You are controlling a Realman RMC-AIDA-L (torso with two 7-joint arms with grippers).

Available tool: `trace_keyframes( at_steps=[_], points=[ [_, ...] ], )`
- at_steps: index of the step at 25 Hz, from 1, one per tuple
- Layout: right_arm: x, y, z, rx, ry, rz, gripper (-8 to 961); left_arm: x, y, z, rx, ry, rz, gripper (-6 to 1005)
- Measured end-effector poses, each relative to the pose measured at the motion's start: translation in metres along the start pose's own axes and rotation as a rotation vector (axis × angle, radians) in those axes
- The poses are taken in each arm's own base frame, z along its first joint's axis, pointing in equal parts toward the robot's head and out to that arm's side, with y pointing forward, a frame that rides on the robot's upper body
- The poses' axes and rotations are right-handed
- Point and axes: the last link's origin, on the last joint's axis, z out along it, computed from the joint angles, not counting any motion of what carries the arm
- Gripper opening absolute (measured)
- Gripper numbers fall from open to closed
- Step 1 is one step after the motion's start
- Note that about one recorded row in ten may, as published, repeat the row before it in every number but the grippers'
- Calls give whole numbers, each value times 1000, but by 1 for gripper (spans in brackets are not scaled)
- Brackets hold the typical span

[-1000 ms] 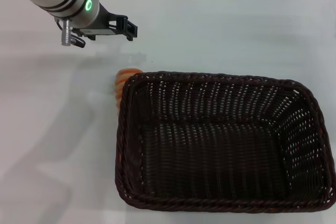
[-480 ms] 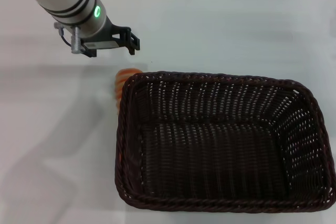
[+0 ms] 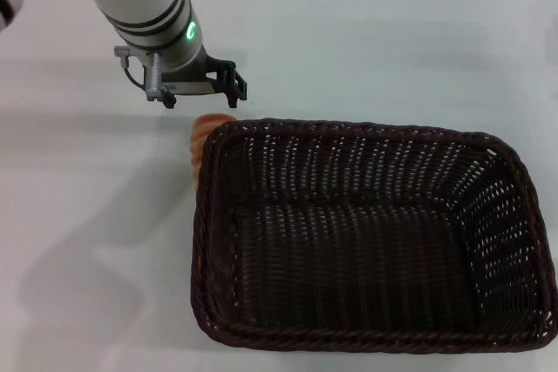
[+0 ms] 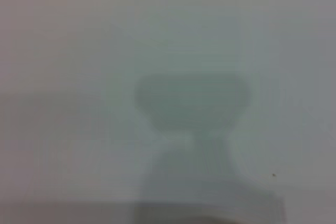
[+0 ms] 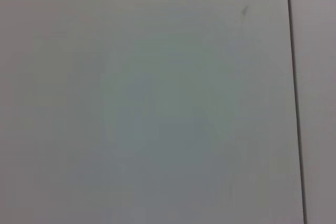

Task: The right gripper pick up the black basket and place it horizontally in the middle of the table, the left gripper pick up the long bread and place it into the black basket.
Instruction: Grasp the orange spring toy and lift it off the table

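A: What is the biggest thing in the head view?

B: The table [image 3: 392, 50], plain white, filling the view. On it lies the basket [image 3: 366, 237], long side across the view, mouth up, taking most of the 3 to 6 o'clock part. Nothing shows inside it but the weave.

A: And the arm?

B: 1 arm shows, with the green light, coming in from 11 o'clock. Its left gripper [image 3: 234, 84] hangs over the table just beyond the basket's far left corner, at about 11 o'clock from the basket's middle.

A: Fingers spread or pressed together?

B: 2 black fingertips show with a wide gap between them, spread and holding nothing.

A: Where is the bread?

B: The bread [image 3: 207, 135] lies on the table outside the basket, touching or just beside its far left corner. Only an orange, striped part shows past the rim. The gripper is at 12 o'clock from it, near but apart.

A: The right gripper?

B: Not seen in the head view. The right wrist view shows only a pale surface with 1 dark line; the left wrist view shows white tabletop with a grey shadow.
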Motion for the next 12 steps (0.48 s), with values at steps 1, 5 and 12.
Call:
trace_keyframes(
  at_steps=[1, 5, 12],
  points=[
    [0, 0, 0, -1, 0, 2, 370, 0, 1, 1, 5, -5, 3, 870],
    [1, 2, -1, -15, 4, 11, 370, 0, 1, 3, 16, -18, 5, 870],
    [0, 3, 1, -23, 2, 11, 370, -2, -2, 6, 6, -39, -31, 871]
  ],
)
